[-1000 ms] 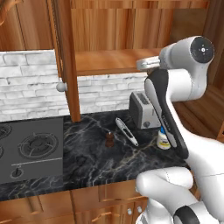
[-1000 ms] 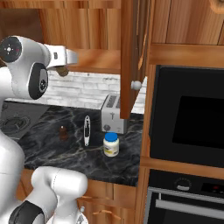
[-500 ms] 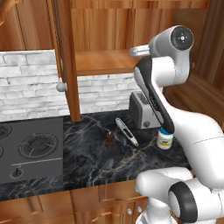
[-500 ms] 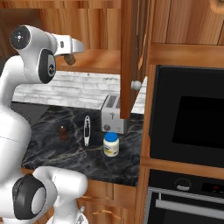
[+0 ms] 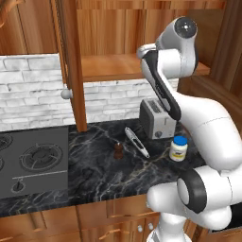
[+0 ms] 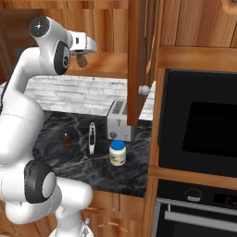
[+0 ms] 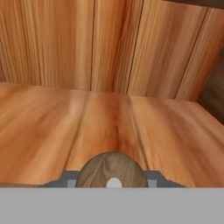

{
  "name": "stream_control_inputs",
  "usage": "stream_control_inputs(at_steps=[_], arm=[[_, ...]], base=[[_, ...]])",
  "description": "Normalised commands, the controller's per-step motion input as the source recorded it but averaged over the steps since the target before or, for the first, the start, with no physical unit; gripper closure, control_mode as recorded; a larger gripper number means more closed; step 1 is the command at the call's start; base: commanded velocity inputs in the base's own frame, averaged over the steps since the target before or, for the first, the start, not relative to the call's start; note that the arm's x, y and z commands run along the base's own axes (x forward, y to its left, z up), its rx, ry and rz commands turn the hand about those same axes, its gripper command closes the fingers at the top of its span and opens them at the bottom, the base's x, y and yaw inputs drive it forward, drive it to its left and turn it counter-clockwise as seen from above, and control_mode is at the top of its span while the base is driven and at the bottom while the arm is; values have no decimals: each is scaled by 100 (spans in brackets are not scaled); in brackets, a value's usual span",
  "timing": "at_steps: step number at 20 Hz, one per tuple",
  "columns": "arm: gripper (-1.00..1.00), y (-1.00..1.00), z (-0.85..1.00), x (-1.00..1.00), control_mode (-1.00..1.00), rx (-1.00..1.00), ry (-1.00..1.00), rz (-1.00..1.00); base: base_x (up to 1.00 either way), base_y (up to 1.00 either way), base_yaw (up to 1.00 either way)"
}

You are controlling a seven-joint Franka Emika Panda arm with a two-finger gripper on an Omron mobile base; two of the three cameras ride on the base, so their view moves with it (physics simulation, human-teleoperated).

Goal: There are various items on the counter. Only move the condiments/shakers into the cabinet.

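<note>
- In the right base view the fingers were closed on a pale wooden shaker, held level with the front edge of the cabinet shelf.
- The hand view added the shaker's round top clamped between the fingers, with the shelf and plank back wall beyond.
- The left base view hid that shaker behind the arm, but showed the stovetop left of the toaster.
- A dark shaker, a thin utensil and a blue-lidded jar stood on the worktop in front of the toaster.
- The jar's pale label was too small to read.
</note>
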Motion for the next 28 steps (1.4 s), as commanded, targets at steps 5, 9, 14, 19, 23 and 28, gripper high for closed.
stream_control_inputs(at_steps=[5,9,14,19,23,28], arm=[[100,-23,-53,6,-100,0,0,0],[100,-14,-29,24,-100,3,0,0],[100,-1,20,40,-100,13,5,0],[100,0,26,39,-100,4,3,0],[100,0,-3,55,-100,0,0,0],[100,0,-27,52,-100,0,0,0]], base=[[0,0,0],[0,0,0],[0,0,0],[0,0,0],[0,0,0],[0,0,0]])
